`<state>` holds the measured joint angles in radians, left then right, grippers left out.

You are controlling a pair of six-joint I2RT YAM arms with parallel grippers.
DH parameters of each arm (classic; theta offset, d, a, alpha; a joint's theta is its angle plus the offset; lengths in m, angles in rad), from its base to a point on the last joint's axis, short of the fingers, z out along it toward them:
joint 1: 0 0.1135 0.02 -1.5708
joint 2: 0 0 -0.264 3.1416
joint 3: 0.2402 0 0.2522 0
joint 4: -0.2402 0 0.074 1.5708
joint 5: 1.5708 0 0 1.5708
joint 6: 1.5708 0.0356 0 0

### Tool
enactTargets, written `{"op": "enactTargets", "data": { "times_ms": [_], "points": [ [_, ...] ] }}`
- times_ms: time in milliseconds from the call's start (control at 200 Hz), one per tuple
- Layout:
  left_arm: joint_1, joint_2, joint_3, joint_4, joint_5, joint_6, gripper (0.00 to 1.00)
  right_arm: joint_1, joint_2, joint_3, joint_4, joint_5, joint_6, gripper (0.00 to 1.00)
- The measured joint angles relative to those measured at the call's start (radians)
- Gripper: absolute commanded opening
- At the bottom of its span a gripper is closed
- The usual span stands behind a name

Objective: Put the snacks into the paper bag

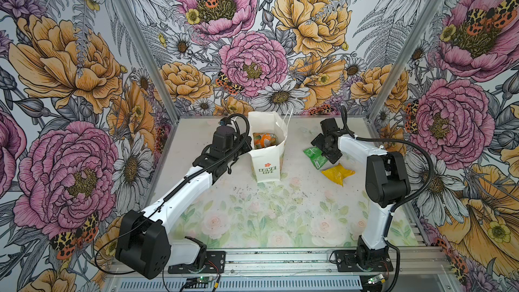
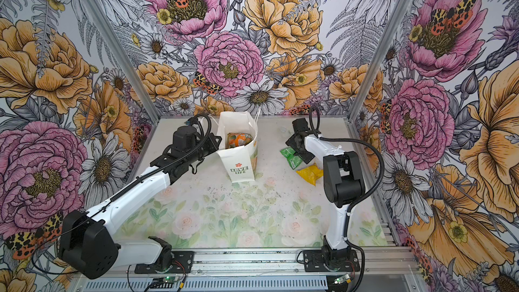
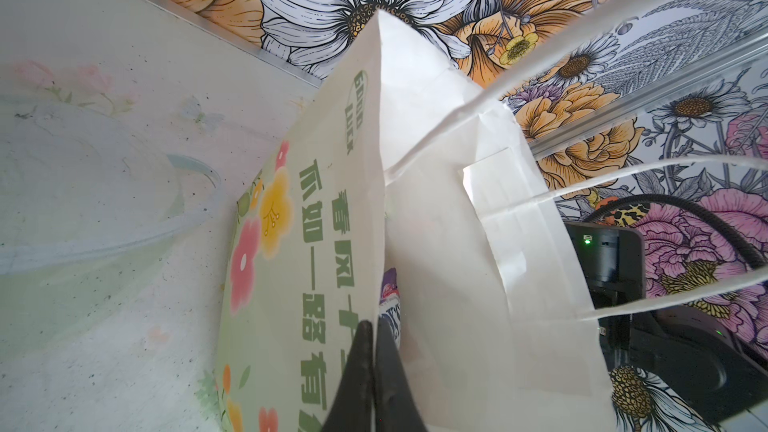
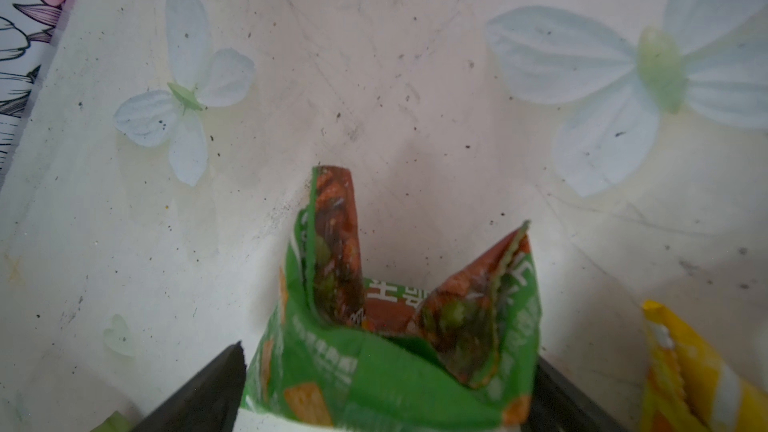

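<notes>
The left hand [image 3: 375, 326] clamps the paper bag [image 1: 266, 164] wall while the right hand [image 4: 390, 355], wide open, straddles the green packet [image 4: 419, 380], needing next to close.

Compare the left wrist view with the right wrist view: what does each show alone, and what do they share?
Left wrist only: the left gripper shut on the rim of the paper bag, its cord handles, a purple packet inside. Right wrist only: the open right gripper straddling the green packet, the yellow packet beside it. Both: the pale flower-printed table.
</notes>
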<state>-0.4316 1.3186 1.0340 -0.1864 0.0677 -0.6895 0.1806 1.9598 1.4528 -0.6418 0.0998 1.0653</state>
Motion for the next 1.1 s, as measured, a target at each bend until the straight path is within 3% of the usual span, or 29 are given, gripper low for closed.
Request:
{"op": "enactTargets", "data": {
  "times_ms": [450, 1101],
  "points": [
    [0.003, 0.000, 0.000, 0.000, 0.000, 0.000, 0.00, -0.012, 0.085, 0.037, 0.005, -0.001, -0.011, 0.98],
    [0.003, 0.000, 0.000, 0.000, 0.000, 0.000, 0.00, -0.012, 0.053, -0.004, 0.050, 0.012, -0.081, 0.60]
  ]
}}
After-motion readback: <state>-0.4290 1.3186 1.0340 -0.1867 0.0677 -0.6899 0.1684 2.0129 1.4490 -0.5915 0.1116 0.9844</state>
